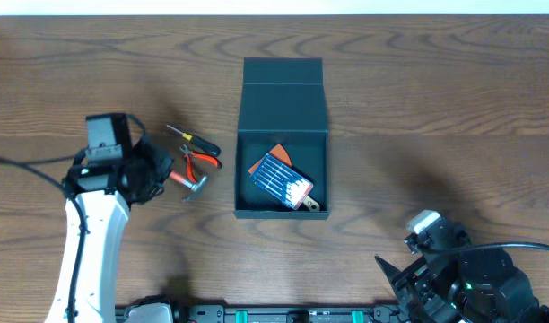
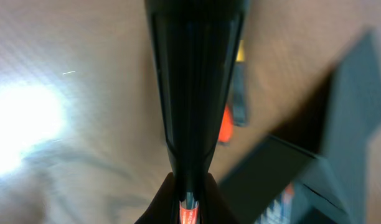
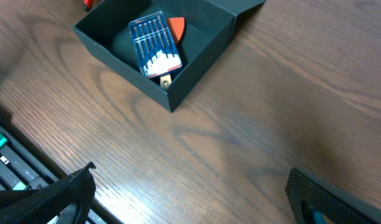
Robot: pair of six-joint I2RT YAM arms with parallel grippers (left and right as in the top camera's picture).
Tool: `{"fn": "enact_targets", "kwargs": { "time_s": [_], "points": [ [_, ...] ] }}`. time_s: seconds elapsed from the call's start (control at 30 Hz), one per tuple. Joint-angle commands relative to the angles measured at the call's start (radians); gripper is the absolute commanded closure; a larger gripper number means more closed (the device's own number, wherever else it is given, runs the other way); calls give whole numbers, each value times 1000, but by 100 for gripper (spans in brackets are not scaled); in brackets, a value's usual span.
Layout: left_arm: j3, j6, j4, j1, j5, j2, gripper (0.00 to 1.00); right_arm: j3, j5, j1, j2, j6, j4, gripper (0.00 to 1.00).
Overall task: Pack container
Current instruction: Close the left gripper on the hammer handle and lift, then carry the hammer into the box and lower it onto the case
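I get sharp, evenly lit overhead and right wrist views; the left wrist view blurs, with white glare on the brown wooden table (image 2: 72, 56) at left.

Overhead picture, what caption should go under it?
Open container holding a blue tool pack, small hand tools lying beside it on the wooden table.

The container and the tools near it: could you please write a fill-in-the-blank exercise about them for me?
1. The hinged lid of the container is ___.
2. The blue pack lies ___ the container.
3. In the overhead view, the orange-handled pliers lie on the table, on the ___ side of the container.
4. The right gripper holds ___.
Missing words: open; inside; left; nothing.
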Motion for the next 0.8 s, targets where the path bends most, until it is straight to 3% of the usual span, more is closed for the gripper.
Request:
{"fn": "enact_targets", "kwargs": {
  "time_s": [0.0,0.4,0.77],
  "points": [
    [99,-36,7,-91,19,-14,94,-3,10,-8,-5,14,0,1],
    [166,-341,147,-446,5,130,94,-3,10,-8,-5,14,0,1],
    [166,-626,212,-647,-3,296,94,-3,10,-8,-5,14,0,1]
  ]
}}
